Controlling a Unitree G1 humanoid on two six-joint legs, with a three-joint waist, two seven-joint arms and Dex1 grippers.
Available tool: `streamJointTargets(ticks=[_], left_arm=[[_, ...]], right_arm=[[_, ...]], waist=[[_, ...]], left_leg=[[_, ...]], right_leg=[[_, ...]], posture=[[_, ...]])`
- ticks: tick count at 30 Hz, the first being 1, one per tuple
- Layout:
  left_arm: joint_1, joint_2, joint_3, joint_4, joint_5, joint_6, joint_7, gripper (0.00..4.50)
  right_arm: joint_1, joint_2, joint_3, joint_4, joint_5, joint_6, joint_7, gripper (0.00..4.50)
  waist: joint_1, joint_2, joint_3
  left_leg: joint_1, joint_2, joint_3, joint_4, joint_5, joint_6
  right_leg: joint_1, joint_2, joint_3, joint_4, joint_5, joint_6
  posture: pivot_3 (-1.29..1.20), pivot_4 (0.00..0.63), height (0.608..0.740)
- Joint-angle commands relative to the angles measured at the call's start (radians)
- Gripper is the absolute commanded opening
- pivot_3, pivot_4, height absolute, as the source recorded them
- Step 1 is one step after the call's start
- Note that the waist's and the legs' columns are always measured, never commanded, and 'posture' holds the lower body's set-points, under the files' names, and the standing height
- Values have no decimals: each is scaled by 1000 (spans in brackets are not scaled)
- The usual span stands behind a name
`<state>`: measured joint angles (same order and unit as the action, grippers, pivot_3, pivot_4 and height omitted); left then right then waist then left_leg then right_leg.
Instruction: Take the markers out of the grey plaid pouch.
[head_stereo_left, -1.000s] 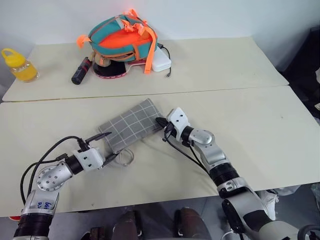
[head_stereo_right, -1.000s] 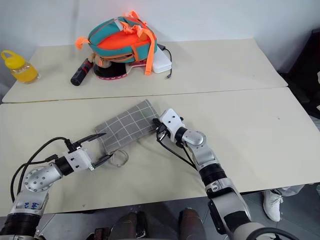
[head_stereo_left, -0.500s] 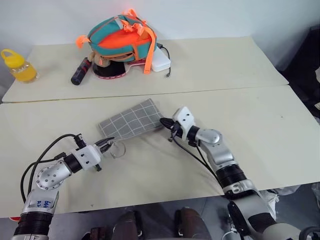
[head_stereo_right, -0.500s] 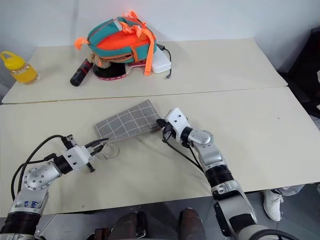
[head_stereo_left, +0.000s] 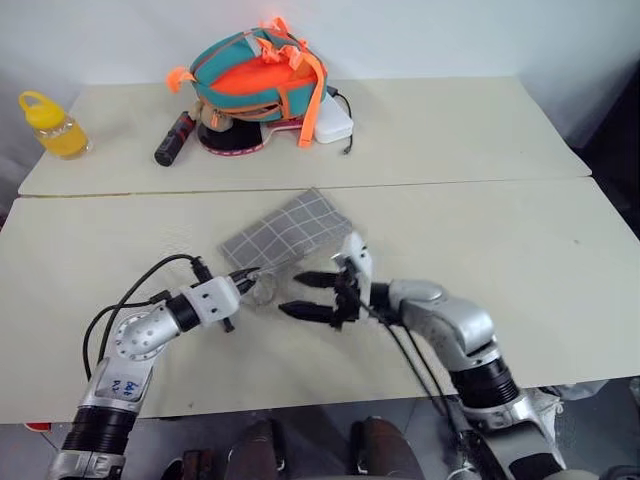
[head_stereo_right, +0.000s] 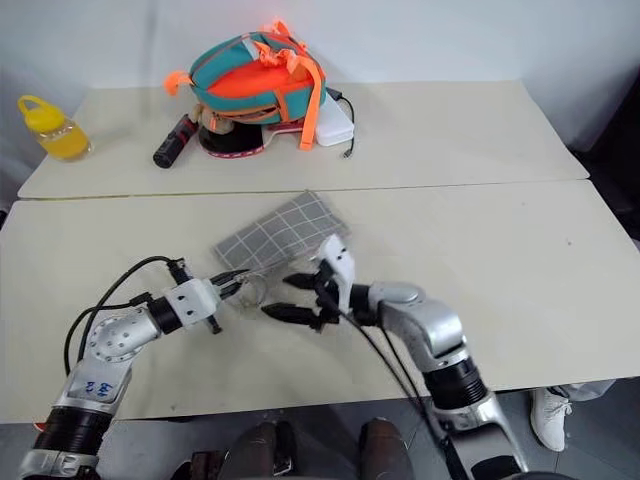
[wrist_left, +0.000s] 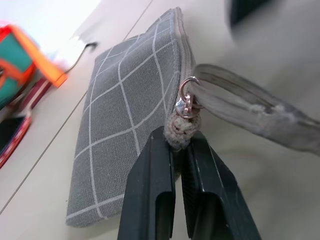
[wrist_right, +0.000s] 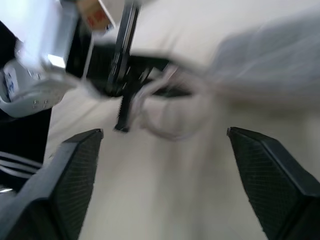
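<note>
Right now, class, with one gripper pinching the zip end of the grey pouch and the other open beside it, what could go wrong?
1. The left gripper is shut only on the small knitted tab by the metal ring, a narrow hold on the grey plaid pouch, so a pull could slip it free.
2. The right gripper is open and holds nothing, so the unpinned pouch may slide along the table instead of unzipping.

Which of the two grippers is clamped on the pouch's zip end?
The left gripper: its fingers are shut on the knotted pull at the grey plaid pouch. The right gripper hangs open beside it, holding nothing.
</note>
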<state>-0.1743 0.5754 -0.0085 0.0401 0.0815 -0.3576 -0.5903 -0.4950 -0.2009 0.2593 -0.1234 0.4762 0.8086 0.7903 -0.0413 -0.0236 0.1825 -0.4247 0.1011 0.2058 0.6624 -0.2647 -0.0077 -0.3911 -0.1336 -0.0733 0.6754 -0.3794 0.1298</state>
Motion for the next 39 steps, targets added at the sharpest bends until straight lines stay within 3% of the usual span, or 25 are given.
streamJointTargets(ticks=[1, 7, 8, 11, 19, 20, 27, 35, 39], left_arm=[[-2, 0, -7, -56, 11, 27, 12, 0], [-22, -12, -28, -99, 18, 63, 12, 0], [-24, -13, -31, -100, 20, 63, 11, 0], [-28, -15, -37, -105, 28, 68, 14, 0], [15, -8, -19, -145, 41, 87, 41, 0], [22, -3, -13, -148, 41, 90, 43, 0], [48, 28, 40, -143, -2, 102, 38, 0], [114, 76, 128, -138, -121, 92, -14, 0], [121, 76, 148, -127, -154, 93, -20, 0]], right_arm=[[-27, 56, -71, 17, 9, 7, -104, 4138], [-47, 85, -76, 87, -6, -17, -134, 4138], [-48, 88, -76, 94, -2, -19, -129, 3969], [-44, 86, -60, 113, -23, -40, -125, 3172], [-35, 104, -82, 110, -32, -76, -144, 267], [-35, 91, -89, 111, -36, -84, -142, 60], [-53, -18, -177, 171, -42, -110, -123, 60], [-153, -232, -261, 439, -139, -311, -61, 60], [-171, -256, -259, 489, -161, -369, -39, 60]], waist=[[1, 0, 0], [3, 0, 0], [3, 0, 0], [3, 0, 0], [1, 0, 0], [1, 0, 0], [3, 0, 0], [-4, 0, 0], [-16, 0, 0]], left_leg=[[0, 0, 0, 0, 0, 0], [0, 0, 0, 0, 0, -1], [0, 0, 0, -1, 0, -1], [0, 1, 0, -1, 0, -1], [0, 1, 0, -1, 0, -1], [0, 1, 0, -1, 0, -1], [0, 1, 0, -1, 0, -1], [0, 1, 1, -2, 0, -1], [0, 1, 1, -3, 0, -1]], right_leg=[[0, 0, 0, 0, 0, 0], [-1, 1, 0, 0, 0, 0], [-1, 1, 0, 0, 0, 0], [-1, 1, 0, -1, 0, 0], [-1, 1, 0, -1, 0, 0], [-1, 1, 0, -1, 0, 0], [-1, 1, 0, -2, 0, 0], [-1, 1, 0, -2, 0, 0], [-1, 1, 0, -3, 0, 0]], posture=[[0, 150, 740], [0, 150, 740], [0, 150, 740], [0, 150, 740], [0, 150, 740], [0, 150, 740], [0, 150, 740], [0, 150, 740], [0, 150, 740]])
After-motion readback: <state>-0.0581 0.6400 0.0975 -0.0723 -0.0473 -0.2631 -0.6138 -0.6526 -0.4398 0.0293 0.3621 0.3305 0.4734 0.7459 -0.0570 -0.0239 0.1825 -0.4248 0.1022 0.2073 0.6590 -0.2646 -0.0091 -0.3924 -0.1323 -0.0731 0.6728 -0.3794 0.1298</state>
